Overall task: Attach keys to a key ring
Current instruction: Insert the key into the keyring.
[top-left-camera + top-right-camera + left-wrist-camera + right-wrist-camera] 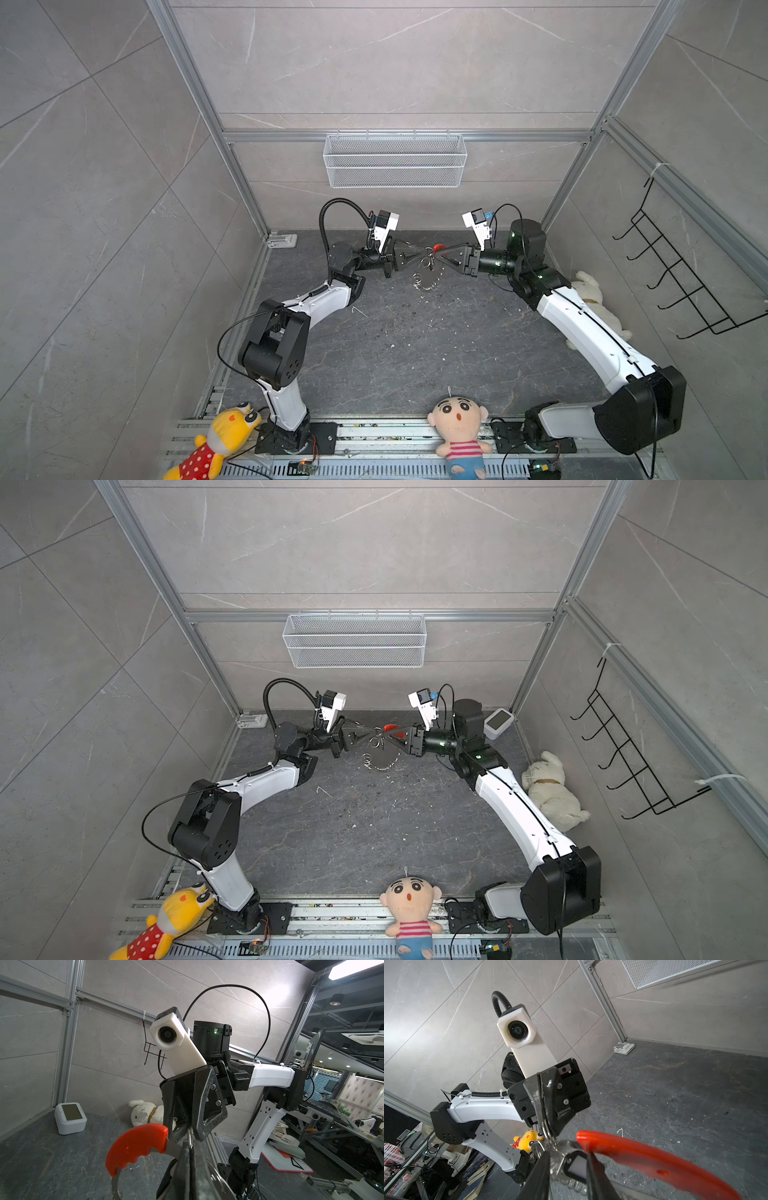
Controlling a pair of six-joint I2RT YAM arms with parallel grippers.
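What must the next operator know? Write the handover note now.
Left gripper: shut on a small ring of the loop.
Right gripper: jaws part open around the fob.
Loop: held by the left gripper, its ringed band hanging down.
Done: loop is gripped, with the grippers tip to tip.
Left: whether the fob is on a ring yet cannot be seen. Thread it, check it, then release.
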